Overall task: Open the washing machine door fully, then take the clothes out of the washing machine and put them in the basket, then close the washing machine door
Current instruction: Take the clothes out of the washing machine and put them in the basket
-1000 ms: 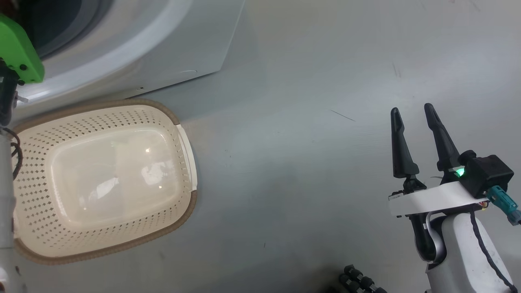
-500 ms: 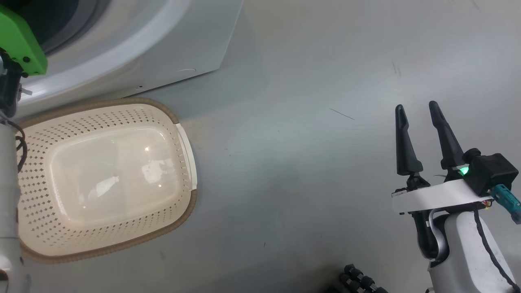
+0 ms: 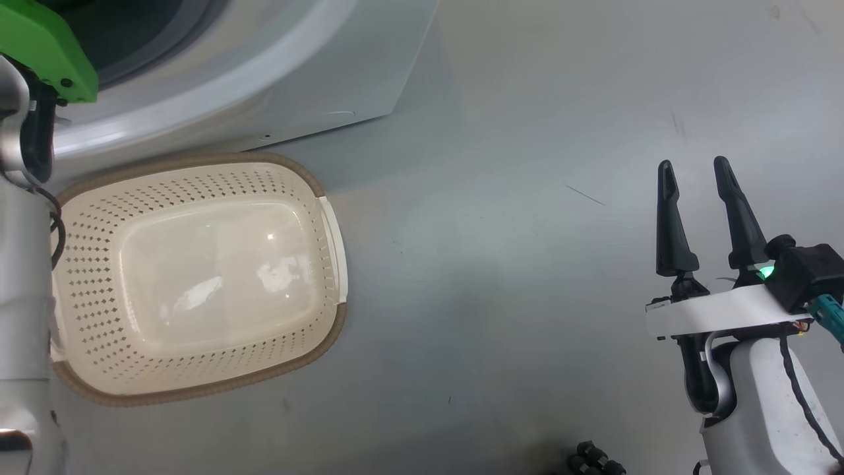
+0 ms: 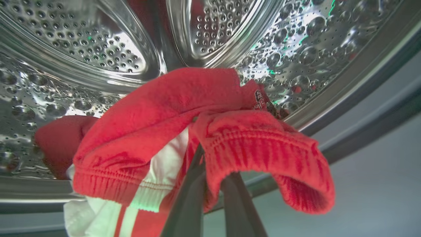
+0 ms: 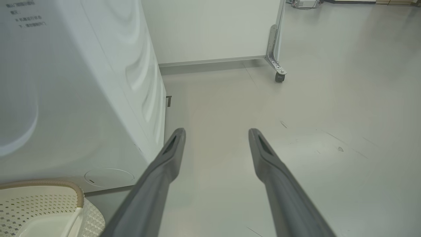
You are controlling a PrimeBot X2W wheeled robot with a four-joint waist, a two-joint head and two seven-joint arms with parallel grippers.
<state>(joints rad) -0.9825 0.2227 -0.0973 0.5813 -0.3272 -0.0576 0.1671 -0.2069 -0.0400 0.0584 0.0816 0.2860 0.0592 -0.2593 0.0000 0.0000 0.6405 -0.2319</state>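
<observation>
Okay: left gripper (image 4: 208, 171) is inside the washing machine (image 3: 316, 86), its two dark fingers (image 4: 187, 204) drawn close together and pinching a fold of the clothes (image 4: 171, 108); the fingertips are buried in the fabric. The clothes are a red bundle with ribbed red cuffs and a white panel with red stripes low on the left of the left wrist view. One cuff drapes over the right finger, and the rest lies against the perforated steel drum (image 4: 98, 49). In the head view the left arm's pale forearm (image 3: 23, 297) runs up the left edge, and its green cover (image 3: 46, 46) sits in front of the dark machine opening. The basket (image 3: 198, 181) sits on the grey floor (image 3: 501, 277) right against the foot of the machine, with nothing in it and its brown rim broken by a white handle at the right end. The right gripper (image 3: 692, 165) hovers over bare floor, well apart from the basket, with its fingers spread and nothing between them. The right wrist view shows the same spread (image 5: 216, 131), plus the machine's white side (image 5: 82, 98), a basket corner (image 5: 42, 200) at lower left, and a metal leg with a caster (image 5: 275, 49) by the far wall.
</observation>
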